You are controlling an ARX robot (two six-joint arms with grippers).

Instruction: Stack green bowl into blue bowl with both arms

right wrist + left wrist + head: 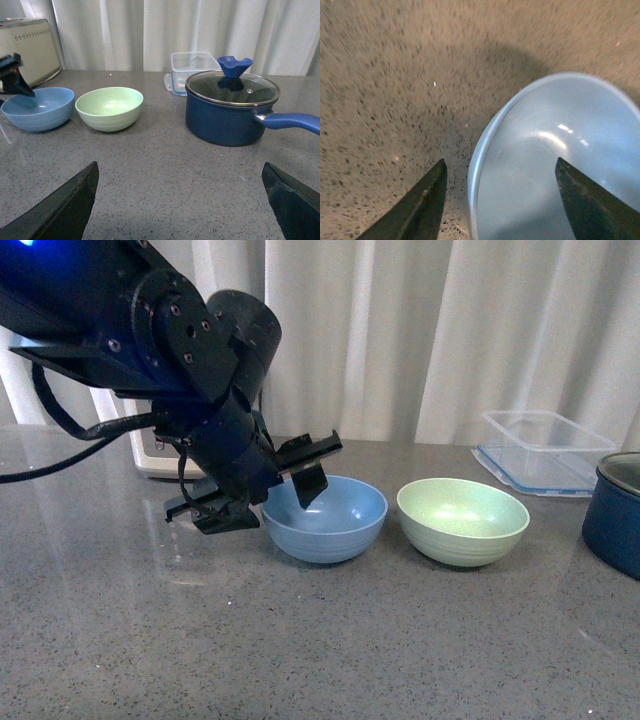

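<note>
Blue bowl point(325, 525) and green bowl point(463, 520) are sitting side by side on grey counter point(300, 640), insides bare. Left gripper point(268, 508) is angling down, jaws apart, straddling blue bowl's rim, one finger inside. Right gripper point(179, 166) is hovering over counter, jaws wide apart, well clear of both bowls.

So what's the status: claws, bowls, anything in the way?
Left claw open, straddling blue bowl rim. Right claw open, empty. Green bowl alongside, unstacked. Nothing between bowls.
</note>
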